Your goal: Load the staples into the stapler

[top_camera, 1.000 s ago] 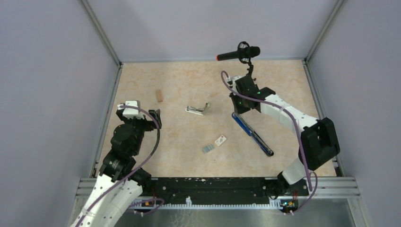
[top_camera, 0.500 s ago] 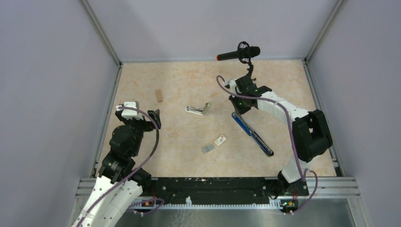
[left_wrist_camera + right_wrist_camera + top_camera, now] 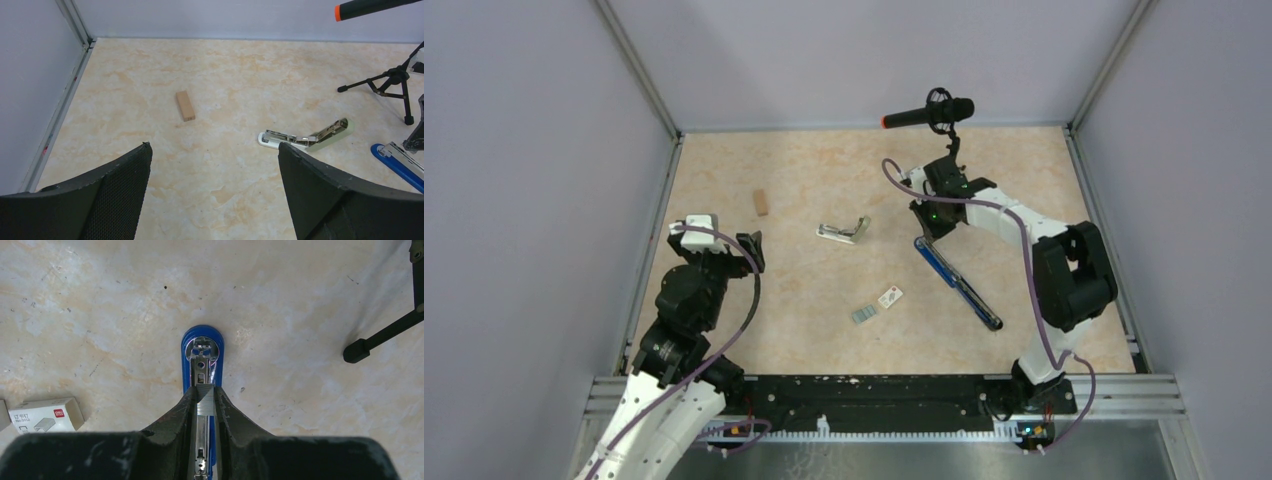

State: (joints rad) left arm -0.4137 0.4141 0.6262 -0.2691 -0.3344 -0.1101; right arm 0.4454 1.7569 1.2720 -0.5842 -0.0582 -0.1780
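The right gripper (image 3: 204,391) is clamped on a small grey ribbed strip of metal staples (image 3: 204,407), held right over the silvery channel of a bright blue bar with a rounded end (image 3: 202,331). That bar reads as a second opened stapler.

To do this step well, the strip should sit square with the channel, legs straddling the rail, and go down flat. The fingers should let go only once the strip rests on metal, as a tilted strip would likely jam or tip off sideways.

In the top view the right arm stretches towards the upper right of centre with its elbow folded at the right edge and its wrist aimed down. The left arm sits folded at the lower left, its gripper (image 3: 215,146) spread wide and empty.

The small pale grey-green stapler (image 3: 844,233) lies hinged open at mid-frame, untouched and well apart from both arms. Below it lie a tiny white staple box with a red mark (image 3: 890,296) and a grey metallic block (image 3: 864,314), just beside each other.
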